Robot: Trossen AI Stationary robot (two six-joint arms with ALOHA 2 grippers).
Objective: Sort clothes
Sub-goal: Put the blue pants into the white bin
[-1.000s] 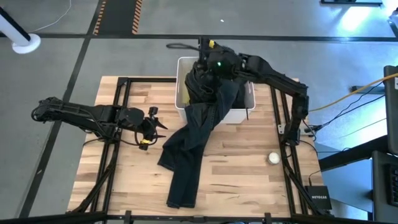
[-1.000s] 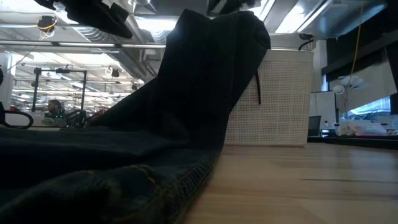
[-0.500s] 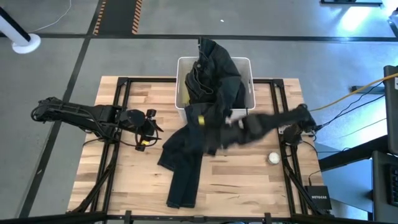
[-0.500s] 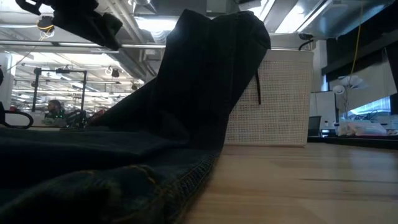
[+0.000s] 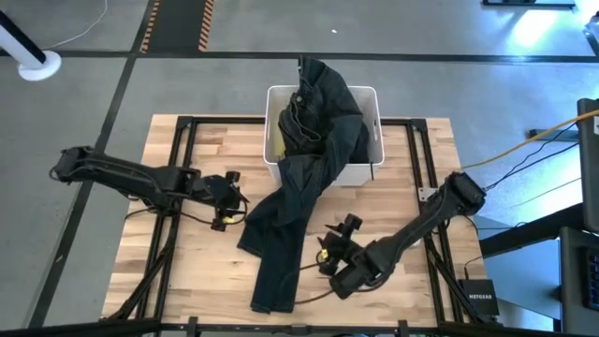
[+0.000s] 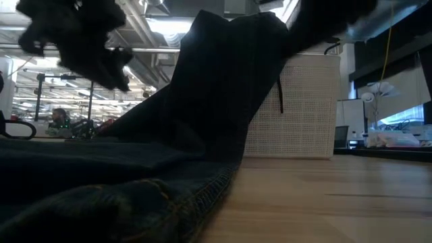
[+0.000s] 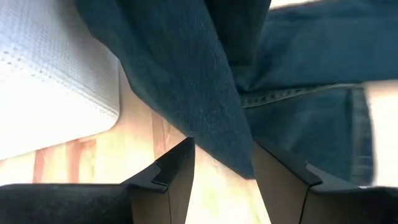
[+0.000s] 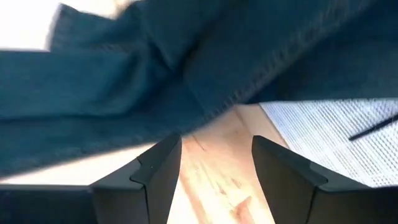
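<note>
High view: your dark jeans [image 5: 285,229] hang out of the white bin [image 5: 372,150] and run down the table [image 5: 187,281], long axis bin-to-front edge. Right claw [image 5: 329,249] sits just right of the leg, fingers apart, empty. Left claw [image 5: 229,197] just left, also apart. No readable labels on the garment.

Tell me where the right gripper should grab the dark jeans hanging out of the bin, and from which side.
Probably the leg lying flat on the table: the jeans drape from the white bin down across the wood, leaving that lower leg free. The right gripper, open, is beside its right edge, so come in from that side and pinch the edge. The left gripper waits, open, on the other side.
</note>
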